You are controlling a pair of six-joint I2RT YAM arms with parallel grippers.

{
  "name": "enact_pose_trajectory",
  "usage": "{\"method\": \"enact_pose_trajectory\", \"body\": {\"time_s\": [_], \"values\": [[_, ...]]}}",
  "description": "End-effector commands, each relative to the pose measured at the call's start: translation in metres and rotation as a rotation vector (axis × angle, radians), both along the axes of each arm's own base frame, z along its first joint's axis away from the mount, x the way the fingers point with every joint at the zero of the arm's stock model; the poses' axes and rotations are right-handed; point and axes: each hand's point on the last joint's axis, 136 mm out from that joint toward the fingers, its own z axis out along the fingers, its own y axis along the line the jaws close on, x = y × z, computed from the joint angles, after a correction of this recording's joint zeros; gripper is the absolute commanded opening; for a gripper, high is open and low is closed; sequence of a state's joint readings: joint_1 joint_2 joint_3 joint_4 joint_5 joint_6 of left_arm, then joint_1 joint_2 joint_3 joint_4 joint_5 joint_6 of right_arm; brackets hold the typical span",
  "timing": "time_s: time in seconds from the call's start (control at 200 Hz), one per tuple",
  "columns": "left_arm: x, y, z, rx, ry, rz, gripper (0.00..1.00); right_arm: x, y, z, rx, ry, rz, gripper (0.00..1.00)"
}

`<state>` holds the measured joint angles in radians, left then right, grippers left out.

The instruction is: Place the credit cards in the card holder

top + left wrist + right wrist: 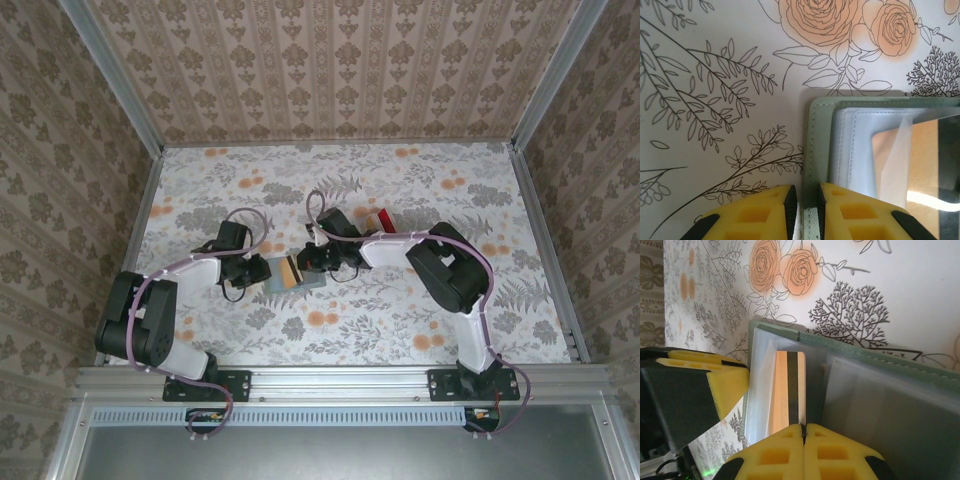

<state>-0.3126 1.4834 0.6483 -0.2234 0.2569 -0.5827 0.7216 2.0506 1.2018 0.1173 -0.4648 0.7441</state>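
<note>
one card holder (815, 135), lying open on the flowered table (400, 320) roughly midway between the two arms. two cards by my count. the orange card (781, 390), with a dark stripe along it, sits partway inside one of the holder's clear sleeves (855, 145). the red card (381, 218) is well apart, farther back on the table, just behind the right arm and partly hidden by it.

two grippers, both at the holder. the left gripper (807, 202) is still slightly open around the green edge of the cover, which shows between its yellow fingers. the right gripper (803, 432) is closed tight on the near edge of the orange card. the left one's yellow finger stands right beside the holder's outer edge, crowding that side. patterned walls fence in the table.
</note>
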Motion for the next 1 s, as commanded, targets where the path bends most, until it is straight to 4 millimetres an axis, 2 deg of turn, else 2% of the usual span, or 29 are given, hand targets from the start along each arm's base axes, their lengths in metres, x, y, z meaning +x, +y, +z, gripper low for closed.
{"method": "enact_pose_trajectory", "body": {"time_s": [0.0,0.12,0.28,0.735,0.995], "values": [[-0.019,-0.008,-0.019,-0.023,0.067,-0.023,0.21,0.006,0.002,-0.001,-0.049,-0.049,-0.064,0.00],[-0.021,-0.009,-0.019,-0.022,0.068,-0.026,0.20,0.008,0.001,-0.003,-0.047,-0.065,-0.106,0.00],[-0.023,-0.006,-0.017,-0.016,0.065,-0.021,0.18,0.011,-0.012,-0.001,-0.053,-0.100,-0.179,0.00],[-0.023,-0.006,-0.014,-0.017,0.059,-0.015,0.15,-0.001,0.007,0.001,-0.061,-0.139,-0.191,0.00],[-0.025,-0.007,-0.014,-0.017,0.061,-0.018,0.12,-0.009,0.015,-0.005,-0.106,-0.163,-0.183,0.00]]}}
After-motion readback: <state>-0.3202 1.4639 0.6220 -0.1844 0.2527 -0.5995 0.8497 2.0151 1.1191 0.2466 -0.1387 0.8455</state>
